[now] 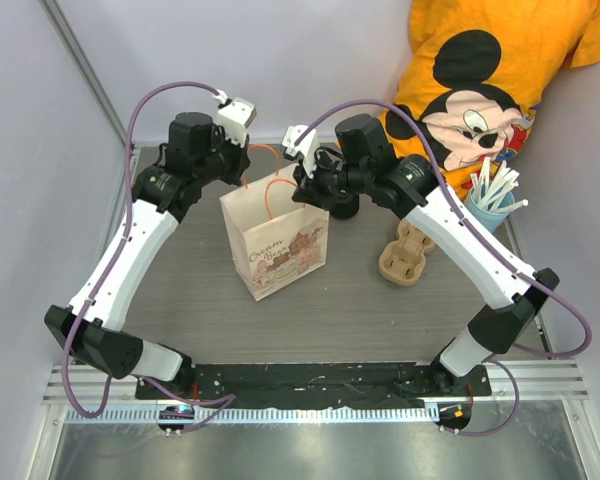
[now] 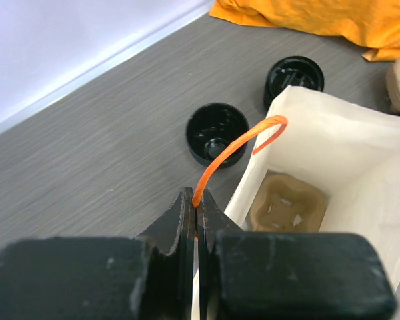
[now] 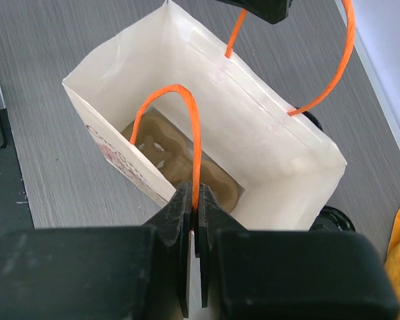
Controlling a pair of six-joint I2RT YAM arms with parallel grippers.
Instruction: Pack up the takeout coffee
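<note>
Glossy plastic cup (image 2: 217, 133), matt paper bag (image 2: 333, 140)

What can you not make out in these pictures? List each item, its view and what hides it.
- Top external: takeout coffee, mostly under the right arm.
- Right wrist: pulp carrier in the paper bag, partly behind its near wall.
- Left wrist: paper bag, its far side cut off by the picture's right edge.

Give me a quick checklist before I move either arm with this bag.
1. Left gripper jaws shut on one orange handle: ok.
2. Right gripper jaws shut on the other handle: ok.
3. Paper bag mouth open: ok.
4. Pulp carrier at the bag's bottom: ok.
5. Black cup in the bag: not ok, it sits on the table outside.
6. A free arm for the cup: not ok.
</note>
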